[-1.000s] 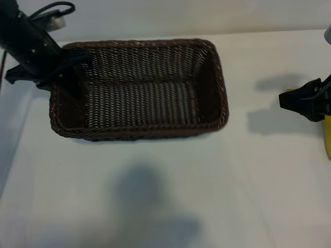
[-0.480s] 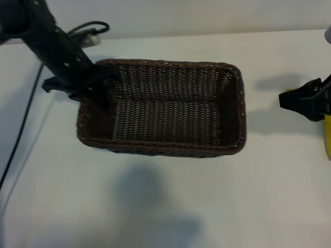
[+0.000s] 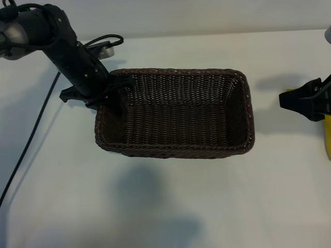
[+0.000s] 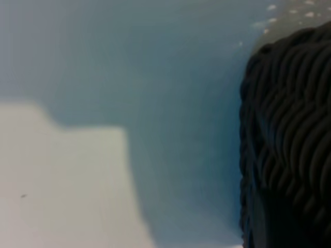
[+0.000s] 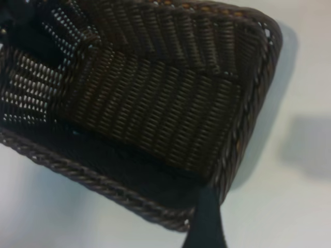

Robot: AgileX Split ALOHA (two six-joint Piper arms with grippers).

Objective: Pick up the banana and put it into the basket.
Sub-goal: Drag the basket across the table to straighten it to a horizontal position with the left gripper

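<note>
Two arms in the exterior view, left gripper [image 3: 106,95] clamped on the wicker basket's [image 3: 176,150] left rim, right gripper [image 3: 302,101] spread wide at the right edge, banana [image 3: 327,137] beside it, left wrist view showing braided rim [image 4: 282,150] over white table [image 4: 62,186], right wrist view showing basket interior [image 5: 155,108].

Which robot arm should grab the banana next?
The right one. Its end effector sits beside the banana at the table's right edge, while the left end effector is busy gripping the basket by its rim.
</note>
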